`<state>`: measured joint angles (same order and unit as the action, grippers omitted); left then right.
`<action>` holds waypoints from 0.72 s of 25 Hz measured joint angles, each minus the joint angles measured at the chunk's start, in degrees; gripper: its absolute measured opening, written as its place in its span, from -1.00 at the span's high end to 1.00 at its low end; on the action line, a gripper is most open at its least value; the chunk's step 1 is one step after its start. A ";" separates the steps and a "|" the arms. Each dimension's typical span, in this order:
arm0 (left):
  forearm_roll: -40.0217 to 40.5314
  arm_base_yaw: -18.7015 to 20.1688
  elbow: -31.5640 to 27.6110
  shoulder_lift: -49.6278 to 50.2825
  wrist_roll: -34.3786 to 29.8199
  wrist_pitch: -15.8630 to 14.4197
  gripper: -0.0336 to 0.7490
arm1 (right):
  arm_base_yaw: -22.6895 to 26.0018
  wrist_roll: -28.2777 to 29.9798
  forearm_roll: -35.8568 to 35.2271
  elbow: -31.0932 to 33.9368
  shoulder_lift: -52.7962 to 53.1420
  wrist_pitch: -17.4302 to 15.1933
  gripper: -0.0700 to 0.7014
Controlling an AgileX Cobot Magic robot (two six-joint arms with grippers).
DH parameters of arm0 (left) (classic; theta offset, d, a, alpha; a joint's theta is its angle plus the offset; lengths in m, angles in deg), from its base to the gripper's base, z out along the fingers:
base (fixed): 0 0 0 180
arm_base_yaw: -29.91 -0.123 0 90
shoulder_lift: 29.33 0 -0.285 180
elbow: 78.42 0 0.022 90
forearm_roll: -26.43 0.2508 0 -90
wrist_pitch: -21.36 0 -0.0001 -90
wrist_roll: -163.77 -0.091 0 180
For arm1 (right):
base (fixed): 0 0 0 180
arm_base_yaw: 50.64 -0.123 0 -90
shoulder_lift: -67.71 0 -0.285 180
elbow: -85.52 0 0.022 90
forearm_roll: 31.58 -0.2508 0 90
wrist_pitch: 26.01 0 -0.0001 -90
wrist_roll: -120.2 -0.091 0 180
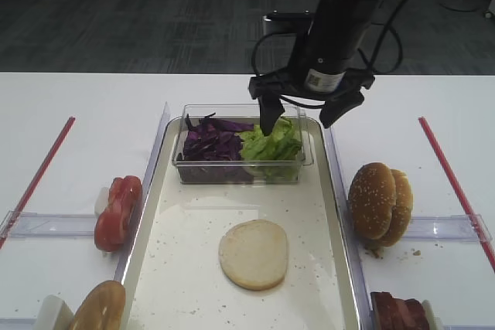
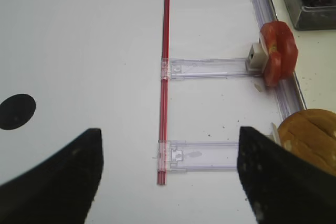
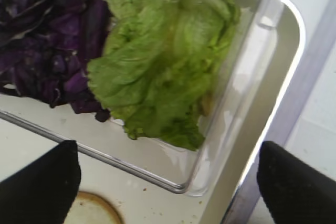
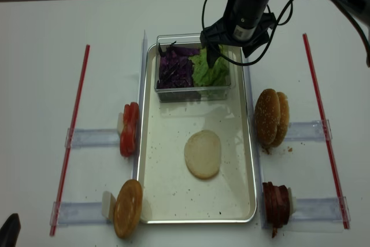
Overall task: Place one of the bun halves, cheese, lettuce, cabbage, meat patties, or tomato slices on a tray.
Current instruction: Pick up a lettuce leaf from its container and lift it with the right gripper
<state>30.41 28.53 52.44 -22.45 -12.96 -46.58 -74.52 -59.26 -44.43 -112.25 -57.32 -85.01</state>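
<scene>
The light green lettuce [image 1: 272, 143] [image 3: 163, 66] lies in the right half of a clear tub [image 1: 232, 175], beside purple cabbage [image 1: 210, 143] [image 3: 47, 35]. The tub stands at the far end of the silvery tray [image 1: 193, 229]. My right gripper [image 1: 300, 117] [image 3: 168, 187] hangs open just above the tub's right end, one finger over the lettuce, nothing between its fingers. A pale bun disc [image 1: 253, 253] lies on the tray floor. My left gripper [image 2: 168, 182] is open over bare table left of the tray, holding nothing.
Sesame bun halves [image 1: 379, 202] and meat patties [image 1: 400, 313] stand right of the tray. Tomato slices [image 1: 118, 212] [image 2: 277, 51] and another bun [image 1: 97, 307] [image 2: 310, 137] stand left of it, on clear plastic holders. Red strips [image 1: 39, 175] [image 1: 452, 179] mark both sides.
</scene>
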 joint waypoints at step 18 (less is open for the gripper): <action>0.00 0.00 0.00 0.00 0.00 0.00 -0.34 | -5.00 0.71 0.09 0.00 -2.61 4.51 -0.97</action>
<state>30.41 28.53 52.44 -22.45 -12.96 -46.58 -79.51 -58.55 -44.33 -112.25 -59.93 -80.50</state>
